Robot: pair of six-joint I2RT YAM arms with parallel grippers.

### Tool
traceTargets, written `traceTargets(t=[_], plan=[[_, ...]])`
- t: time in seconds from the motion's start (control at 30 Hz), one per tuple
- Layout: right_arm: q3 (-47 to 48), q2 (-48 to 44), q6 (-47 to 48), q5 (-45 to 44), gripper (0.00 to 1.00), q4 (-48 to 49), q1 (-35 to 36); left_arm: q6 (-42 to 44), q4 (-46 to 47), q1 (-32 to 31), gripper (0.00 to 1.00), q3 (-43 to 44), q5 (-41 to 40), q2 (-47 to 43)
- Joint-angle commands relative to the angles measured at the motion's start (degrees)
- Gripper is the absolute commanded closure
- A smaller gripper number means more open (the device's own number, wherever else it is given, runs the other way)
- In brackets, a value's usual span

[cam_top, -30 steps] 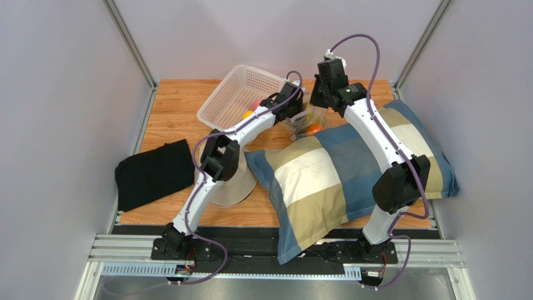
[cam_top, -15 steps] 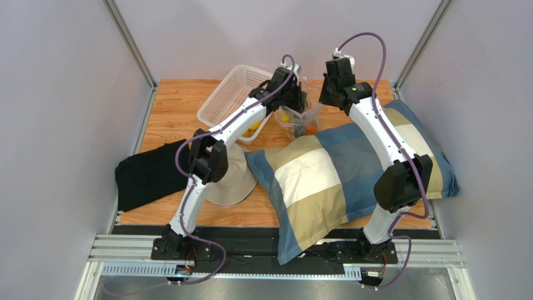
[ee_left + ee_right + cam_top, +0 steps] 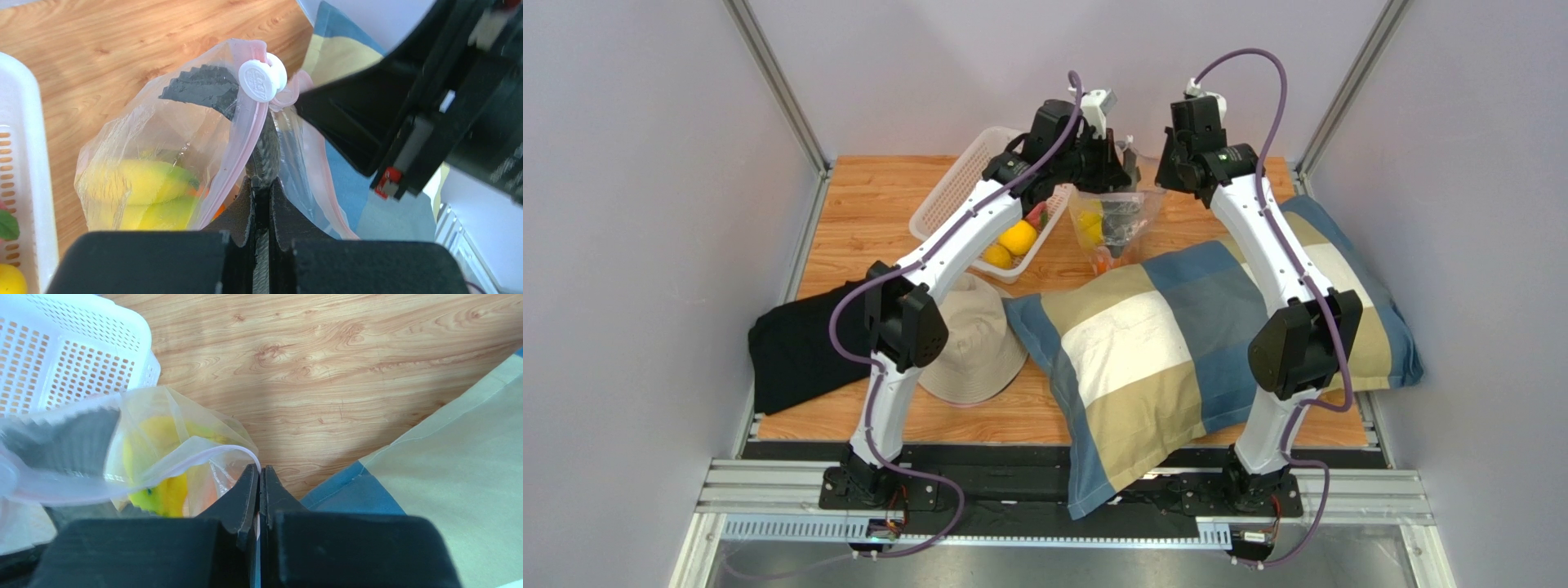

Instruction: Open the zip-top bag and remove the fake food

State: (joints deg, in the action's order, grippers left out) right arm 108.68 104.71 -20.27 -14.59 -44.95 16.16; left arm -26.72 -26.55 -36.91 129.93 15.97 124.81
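Just now the left gripper (image 3: 260,181) clamps shut on the grey fake fish opposite the right gripper (image 3: 258,473), pinched shut on the bag rim, so the bag hangs lifted off the tabletop (image 3: 879,196) at upper centre, mouth parting, food (image 3: 144,190) still inside.

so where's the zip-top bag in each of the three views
top external: zip-top bag at far centre, just right of the white mesh basket, beyond the pillow.
left wrist: zip-top bag fills the centre, its white slider uppermost; white mesh basket at the left edge.
right wrist: zip-top bag at lower left, just below the white mesh basket.
shared landmark: the white mesh basket, beside the bag in every view.
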Motion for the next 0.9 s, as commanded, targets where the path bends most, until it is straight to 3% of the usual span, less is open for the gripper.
traceTargets(t=[0.0, 0.2, 0.43, 0.67, 0.77, 0.87], plan=[[5.7, 1.7, -3.7, 3.2, 1.0, -1.5, -2.1, 3.1, 2.4, 0.0, 1.0, -2.0, 7.5, -3.6], [9.4, 3.1, -4.8, 3.9, 1.0, -2.2, -2.6, 3.8, 1.6, -0.4, 1.0, -5.7, 10.2, -1.9], [11.6, 5.5, -5.2, 4.9, 1.0, -3.6, -2.9, 7.2, 2.3, -1.3, 1.0, -3.4, 10.1, -2.3], [11.2, 7.2, -4.6, 4.4, 1.0, -5.8, -5.0, 10.3, 16.9, -0.8, 1.0, -12.6, 10.8, -10.8], [8.1, 6.2, -3.9, 4.6, 1.0, -5.5, -5.0, 5.6, 21.0, 1.6, 1.0, -13.8, 8.9, -11.9], [3.3, 2.9, -3.5, 4.0, 1.0, -2.9, -4.8, -7.1, 25.7, 5.8, 1.0, -13.6, 5.1, -10.6]])
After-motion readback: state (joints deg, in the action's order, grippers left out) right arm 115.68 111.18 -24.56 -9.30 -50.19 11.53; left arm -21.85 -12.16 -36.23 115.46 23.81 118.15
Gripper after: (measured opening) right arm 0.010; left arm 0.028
